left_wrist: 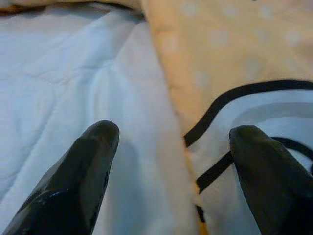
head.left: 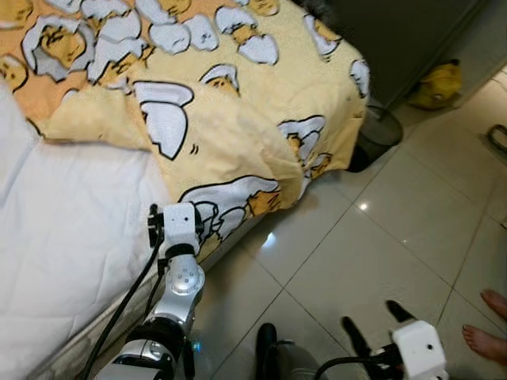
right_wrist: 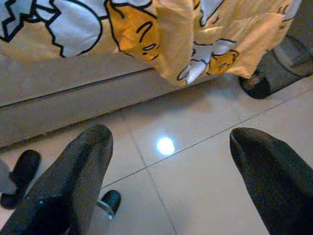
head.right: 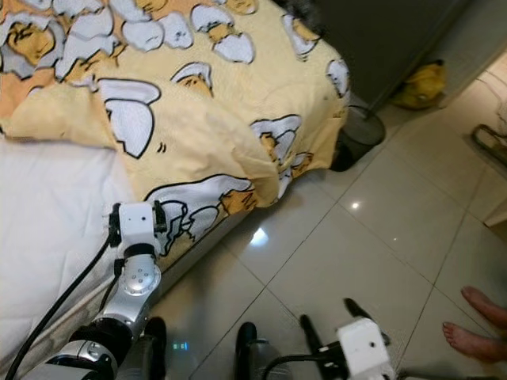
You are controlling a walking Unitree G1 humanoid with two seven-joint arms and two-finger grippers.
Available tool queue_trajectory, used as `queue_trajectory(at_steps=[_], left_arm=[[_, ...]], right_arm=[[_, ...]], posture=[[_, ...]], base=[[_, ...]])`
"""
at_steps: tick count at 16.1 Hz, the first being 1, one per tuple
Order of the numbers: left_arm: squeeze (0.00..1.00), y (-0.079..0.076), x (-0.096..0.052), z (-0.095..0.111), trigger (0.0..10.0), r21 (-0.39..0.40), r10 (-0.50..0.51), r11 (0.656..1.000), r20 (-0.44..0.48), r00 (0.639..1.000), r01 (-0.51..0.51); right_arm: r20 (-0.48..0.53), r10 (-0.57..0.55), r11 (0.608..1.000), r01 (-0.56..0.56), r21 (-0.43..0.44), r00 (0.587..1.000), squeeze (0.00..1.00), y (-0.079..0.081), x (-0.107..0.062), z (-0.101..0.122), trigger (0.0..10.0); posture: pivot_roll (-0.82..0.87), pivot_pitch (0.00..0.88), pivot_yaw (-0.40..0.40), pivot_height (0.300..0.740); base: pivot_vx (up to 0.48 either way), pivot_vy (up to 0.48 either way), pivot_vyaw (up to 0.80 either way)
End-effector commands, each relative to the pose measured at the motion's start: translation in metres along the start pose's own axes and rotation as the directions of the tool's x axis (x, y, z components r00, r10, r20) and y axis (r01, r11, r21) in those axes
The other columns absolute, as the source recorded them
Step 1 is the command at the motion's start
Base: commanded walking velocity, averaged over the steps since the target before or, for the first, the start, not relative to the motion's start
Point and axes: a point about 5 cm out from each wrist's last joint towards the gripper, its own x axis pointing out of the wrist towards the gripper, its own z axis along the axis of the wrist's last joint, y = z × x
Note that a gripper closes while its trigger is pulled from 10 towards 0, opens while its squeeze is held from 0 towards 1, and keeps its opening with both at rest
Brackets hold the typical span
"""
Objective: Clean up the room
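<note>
Left wrist view: our left gripper (left_wrist: 171,142), fingers apart, straddles the yellow blanket's edge (left_wrist: 178,117), running lengthwise dead ahead.

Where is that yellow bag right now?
The yellow bag sits on the tiled floor at the far right, against the dark wall, beyond the bed's yellow blanket.

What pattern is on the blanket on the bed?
Pale yellow blanket with white eggshell and yellow cartoon egg prints, outlined black; left eye view shows it best.
</note>
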Motion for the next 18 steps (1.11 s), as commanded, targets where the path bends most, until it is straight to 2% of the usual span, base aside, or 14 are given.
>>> queue_trajectory(at_steps=[1,3,5,6,7,8,9,10,13,16,18], left_arm=[[0.0,-0.009,-0.008,-0.007,10.0,-0.027,-0.036,0.999,-0.039,0.999,0.035],[0.0,-0.018,-0.01,-0.006,10.0,-0.072,-0.074,0.995,-0.055,0.996,0.07],[0.0,-0.021,-0.011,-0.014,10.0,-0.011,-0.087,0.996,-0.129,0.988,0.086],[0.0,-0.022,-0.009,-0.016,10.0,-0.043,-0.088,0.996,-0.175,0.981,0.082],[0.0,-0.031,-0.007,-0.01,10.0,-0.093,-0.138,0.988,-0.174,0.975,0.123],[0.0,-0.038,-0.006,-0.003,10.0,-0.098,-0.175,0.982,-0.152,0.973,0.161],[0.0,-0.047,-0.009,-0.007,1.5,-0.087,-0.232,0.972,-0.199,0.952,0.218],[0.0,-0.049,-0.014,-0.016,0.0,-0.098,-0.261,0.965,-0.269,0.927,0.243],[0.0,-0.036,-0.017,-0.034,0.0,-0.125,-0.212,0.976,-0.398,0.893,0.176],[0.0,-0.036,-0.014,-0.034,0.0,-0.145,-0.266,0.963,-0.39,0.881,0.226],[0.0,-0.039,-0.02,-0.038,0.0,-0.117,-0.314,0.949,-0.401,0.86,0.292]], right_arm=[[-0.037,0.0,1.0,0.0,-0.008,0.999,0.0,-0.006,-0.005,-0.003,10.0],[-0.042,-0.003,1.0,0.002,-0.012,0.999,0.0,-0.007,-0.004,-0.003,10.0],[-0.043,-0.005,1.0,0.004,-0.013,0.999,0.0,-0.009,-0.003,-0.002,10.0],[-0.043,-0.01,1.0,0.009,-0.008,0.999,0.0,-0.009,-0.003,-0.002,10.0],[-0.04,-0.011,1.0,0.011,-0.002,0.999,0.0,-0.008,-0.002,-0.001,10.0],[-0.04,-0.009,1.0,0.009,0.002,0.999,0.0,-0.006,-0.002,0.0,10.0],[-0.038,-0.004,1.0,0.004,0.007,0.999,0.0,-0.004,0.0,0.0,10.0],[-0.038,-0.001,1.0,0.001,0.014,0.999,0.0,-0.003,0.002,0.0,10.0],[-0.039,0.006,1.0,-0.005,0.024,0.999,0.0,0.0,0.008,0.0,10.0],[-0.046,-0.006,0.999,0.008,0.043,0.999,0.0,-0.001,0.012,-0.001,10.0],[-0.049,0.006,0.998,-0.003,0.056,0.999,0.0,0.001,0.015,-0.002,10.0]], posture=[[-0.15,0.434,-0.202,0.74],[-0.15,0.436,-0.2,0.74],[-0.15,0.446,-0.189,0.74],[-0.16,0.452,-0.192,0.74],[-0.17,0.455,-0.196,0.74],[-0.17,0.456,-0.197,0.74],[-0.16,0.456,-0.185,0.74],[-0.16,0.456,-0.183,0.74],[-0.16,0.448,-0.173,0.74],[-0.15,0.441,-0.163,0.74],[-0.13,0.437,-0.159,0.74]], base=[[0.0,0.0,0.0],[0.0,0.0,0.0],[0.0,0.0,0.0],[0.0,0.0,0.0],[0.0,0.0,0.0],[0.0,0.0,0.0],[0.0,0.0,0.0],[0.0,0.0,0.0],[0.0,0.0,0.0],[0.0,0.0,0.0],[0.0,0.0,0.0]])
